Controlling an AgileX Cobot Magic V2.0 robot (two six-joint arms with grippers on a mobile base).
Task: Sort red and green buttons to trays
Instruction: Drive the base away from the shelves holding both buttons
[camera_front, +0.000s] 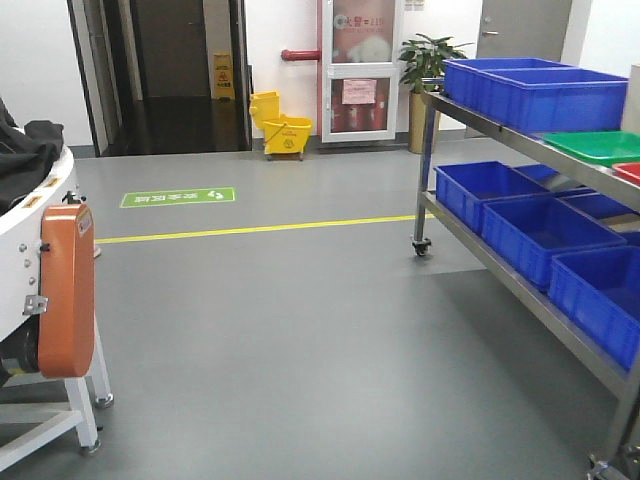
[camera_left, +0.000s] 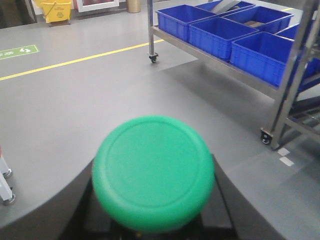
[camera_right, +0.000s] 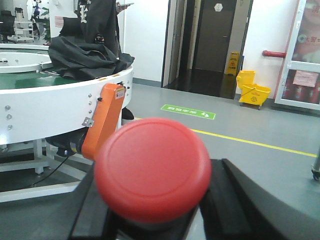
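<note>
Left pincer (camera_left: 152, 227): dark fingers (camera_left: 235, 210) showed either side of the green button (camera_left: 152, 170), closed onto its body as far as could be judged. The cap filled the lower middle of the wrist view, held up over the floor (camera_left: 75, 110). The contact itself was hidden under the cap.

Right pincer (camera_right: 155, 227): same picture. It looked clamped on the red button (camera_right: 152, 167), cap toward the camera, also in the air.

Outward: the rack (camera_front: 500, 125) stood at the right of the front view, well apart from both pincers. The green tray (camera_front: 595, 147) sat on its top shelf, with the red tray (camera_front: 630, 172) just beside it and cut off by the frame edge. Blue crates (camera_front: 535, 90) took up the rest of that shelf and the shelf below. No button showed in the visible part of either tray.

Progress, as a judgement: pickup was done for both buttons and nothing was sorted yet. Left to do: close in on the rack, bring green over the green tray and red over the red, lower, and release. The red tray was barely in view, so the aim there would need care.
</note>
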